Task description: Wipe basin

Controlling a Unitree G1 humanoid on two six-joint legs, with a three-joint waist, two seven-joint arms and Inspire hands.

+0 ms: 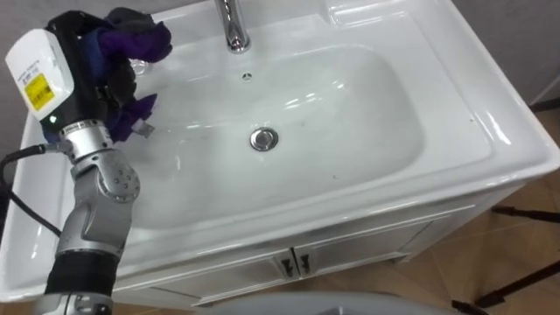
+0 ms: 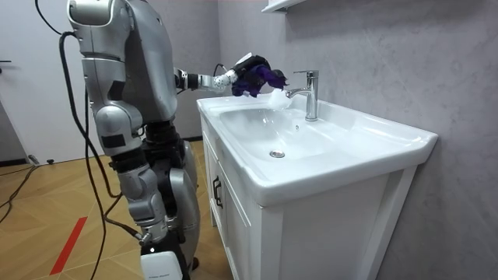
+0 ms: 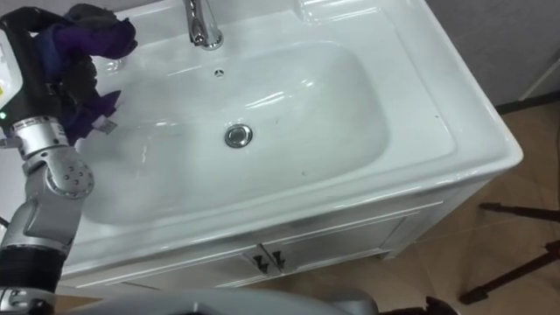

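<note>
A white basin [image 1: 367, 105] is set in a vanity top, with a round metal drain [image 1: 263, 138] in the middle of its bowl and a chrome tap [image 1: 232, 26] at the back. My left hand [image 1: 87, 57] hovers over the bowl's back left corner. Its fingers are curled round a bunched purple cloth [image 1: 140, 37], and a corner of the cloth hangs down towards the bowl's left slope. In the room view I stand at the vanity's front, with the hand [image 2: 236, 78] and cloth [image 2: 258, 77] held out just left of the tap [image 2: 311, 93].
Two cabinet doors with small handles [image 1: 293, 261] close the vanity under the basin. The grey wall runs right behind the tap. Dark stand legs [image 1: 525, 262] cross the wooden floor at the right.
</note>
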